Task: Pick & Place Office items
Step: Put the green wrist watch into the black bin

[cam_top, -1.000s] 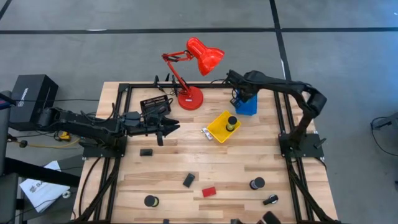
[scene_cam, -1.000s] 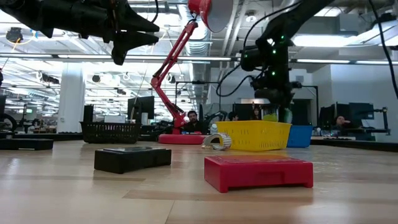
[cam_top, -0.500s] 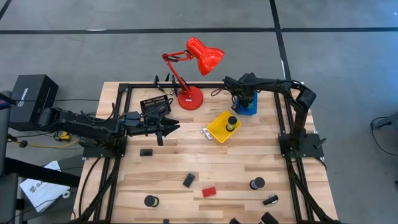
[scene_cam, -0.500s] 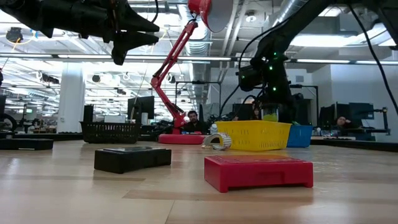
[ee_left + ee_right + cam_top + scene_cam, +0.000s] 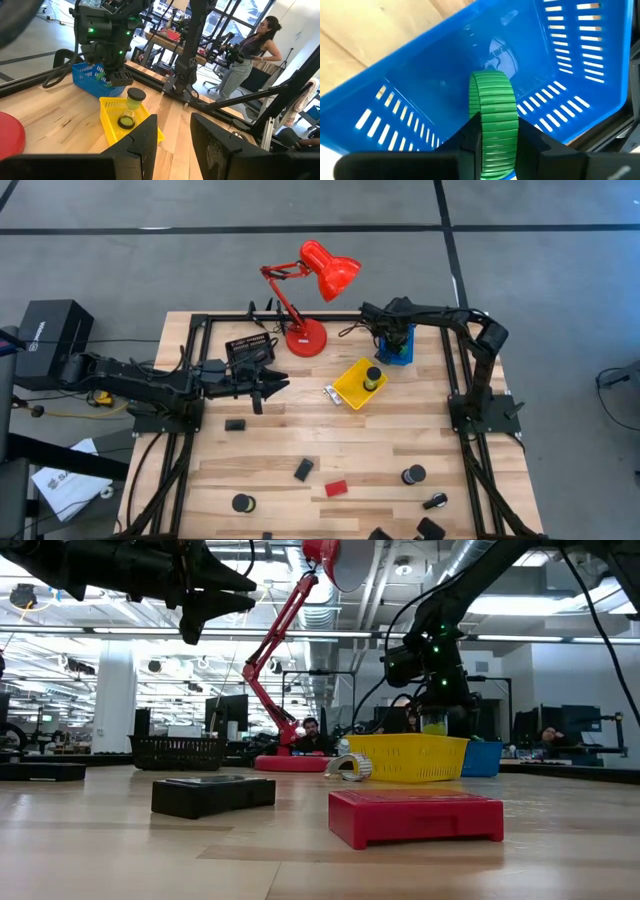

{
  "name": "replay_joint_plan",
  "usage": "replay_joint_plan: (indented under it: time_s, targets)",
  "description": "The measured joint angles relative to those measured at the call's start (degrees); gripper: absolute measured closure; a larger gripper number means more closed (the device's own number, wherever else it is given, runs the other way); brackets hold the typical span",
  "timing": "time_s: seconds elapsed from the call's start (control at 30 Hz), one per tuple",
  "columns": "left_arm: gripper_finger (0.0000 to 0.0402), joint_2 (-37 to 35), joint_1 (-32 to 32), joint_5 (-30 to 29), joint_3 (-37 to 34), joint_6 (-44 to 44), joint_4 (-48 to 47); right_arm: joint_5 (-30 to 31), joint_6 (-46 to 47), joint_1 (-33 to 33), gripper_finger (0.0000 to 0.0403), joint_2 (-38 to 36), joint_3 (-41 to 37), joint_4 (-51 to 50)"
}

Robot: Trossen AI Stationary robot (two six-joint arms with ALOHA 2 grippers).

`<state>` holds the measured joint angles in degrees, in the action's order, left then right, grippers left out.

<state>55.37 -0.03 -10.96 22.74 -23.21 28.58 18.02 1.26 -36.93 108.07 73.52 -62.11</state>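
Observation:
My right gripper points steeply down into the blue tray at the table's far right, shut on a green ribbed cylinder. In the low view the green cylinder is hidden behind the trays. My left gripper waits level above the table's left middle, open, with nothing between its fingers. Other office items lie on the wood: a red block, black blocks, black-capped tubes and a silvery clip. My right gripper pinches the green cylinder between its two fingers, one on each side, the ribbed round side facing the wrist camera. The fingers come from above, pointing steeply down. The cylinder sticks out past the fingertips, within the blue tray's walls; whether it touches the tray's floor I cannot tell.
The yellow tray beside the blue one holds a black-capped tube. A tall red desk lamp stands at the far middle, a black mesh tray left of it. A black frame runs round the table. People show in the room beyond.
My right gripper has gone down into the blue tray with the green cylinder and rolled a little about its own line. It has then kept still, shut on the cylinder throughout.

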Motion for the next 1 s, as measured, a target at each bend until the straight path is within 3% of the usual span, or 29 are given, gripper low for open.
replay_joint_plan:
  time_s: [0.27,0.63,1.0]
  targets:
    - [0.0289,0.00,0.00,0.07,-0.01,0.00,0.02,0.01,0.83,0.11,0.0322,0.00,0.00,0.42]
    - [0.0289,0.00,0.00,0.28,0.00,0.01,0.02,0.15,1.06,-0.28,0.0207,0.00,0.30,1.67]
    - [0.0289,0.00,0.00,0.24,0.00,0.01,0.00,3.43,3.26,-0.22,0.0179,-4.48,10.55,-11.94]
